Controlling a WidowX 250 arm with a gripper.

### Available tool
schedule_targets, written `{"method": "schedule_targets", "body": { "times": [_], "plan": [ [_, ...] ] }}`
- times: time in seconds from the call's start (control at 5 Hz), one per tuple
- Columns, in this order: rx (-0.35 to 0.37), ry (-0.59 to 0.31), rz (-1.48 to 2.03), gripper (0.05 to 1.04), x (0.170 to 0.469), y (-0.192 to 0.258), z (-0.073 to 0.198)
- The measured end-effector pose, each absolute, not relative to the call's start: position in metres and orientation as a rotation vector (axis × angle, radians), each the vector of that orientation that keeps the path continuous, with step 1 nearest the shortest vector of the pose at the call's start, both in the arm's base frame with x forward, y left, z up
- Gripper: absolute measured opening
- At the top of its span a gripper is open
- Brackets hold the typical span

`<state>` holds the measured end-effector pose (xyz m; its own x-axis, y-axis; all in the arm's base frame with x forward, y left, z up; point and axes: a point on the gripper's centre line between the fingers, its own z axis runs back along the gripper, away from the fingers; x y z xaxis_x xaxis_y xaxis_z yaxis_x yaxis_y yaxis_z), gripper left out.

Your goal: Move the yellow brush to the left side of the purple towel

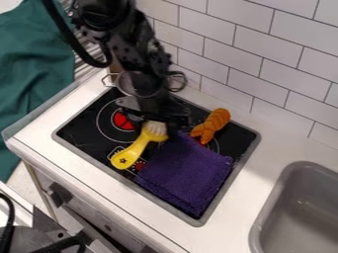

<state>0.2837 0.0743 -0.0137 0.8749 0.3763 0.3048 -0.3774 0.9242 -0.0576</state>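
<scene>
Sink [300, 207]: smooth grey basin, rounded corner.
Towel [188, 173]: purple, nubbly cloth, folded into a rough rectangle on the black stovetop [86, 136].
Brush [134, 152]: yellow, rounded handle, pale bristles; just beside the towel, under my hand.
My hand [157, 122]: black, at the bristles; I cannot tell its opening or hold.
Orange thing [212, 124]: ridged, lumpy.
Wall [231, 54]: flat white tiles.
</scene>
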Motion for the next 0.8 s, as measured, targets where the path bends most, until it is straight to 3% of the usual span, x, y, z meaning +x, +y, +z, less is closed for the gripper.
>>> {"method": "schedule_targets", "body": {
  "times": [0.4, 0.8],
  "plan": [
    [-0.004, -0.322, 0.48, 0.746, 0.278, 0.118, -0.02],
    [0.021, -0.286, 0.46, 0.746, 0.285, 0.134, -0.038]
  ]
}}
